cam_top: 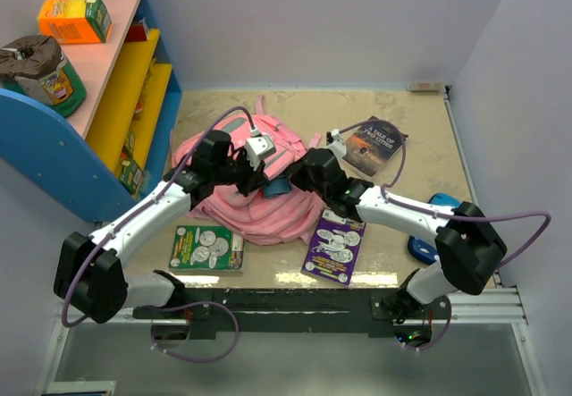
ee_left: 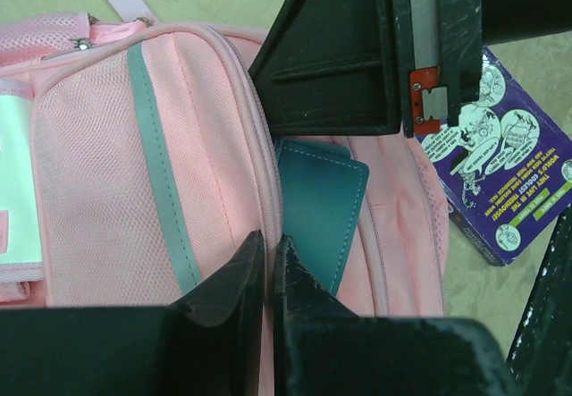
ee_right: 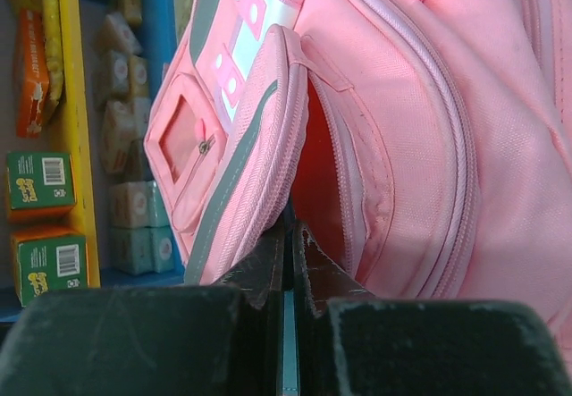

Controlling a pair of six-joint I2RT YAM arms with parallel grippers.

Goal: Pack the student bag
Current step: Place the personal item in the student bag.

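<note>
The pink student bag [cam_top: 234,201] lies in the middle of the table, its main opening facing right. My left gripper [cam_top: 259,181] is shut on the pink zip edge of the opening [ee_left: 259,172] and holds it up; its tips show in the left wrist view [ee_left: 270,240]. My right gripper [cam_top: 290,180] is shut on a thin teal flat case [cam_top: 278,187], whose edge shows between the fingers [ee_right: 288,342]. The case [ee_left: 322,204] sits partly inside the opening. The bag's red inside [ee_right: 317,181] shows just ahead of the right gripper [ee_right: 290,226].
A purple book [cam_top: 335,244] and a green book [cam_top: 207,247] lie near the front edge. A dark book [cam_top: 375,143] lies at the back right. A blue pouch [cam_top: 444,202] sits by the right arm. A blue and yellow shelf [cam_top: 134,110] with boxes stands at the left.
</note>
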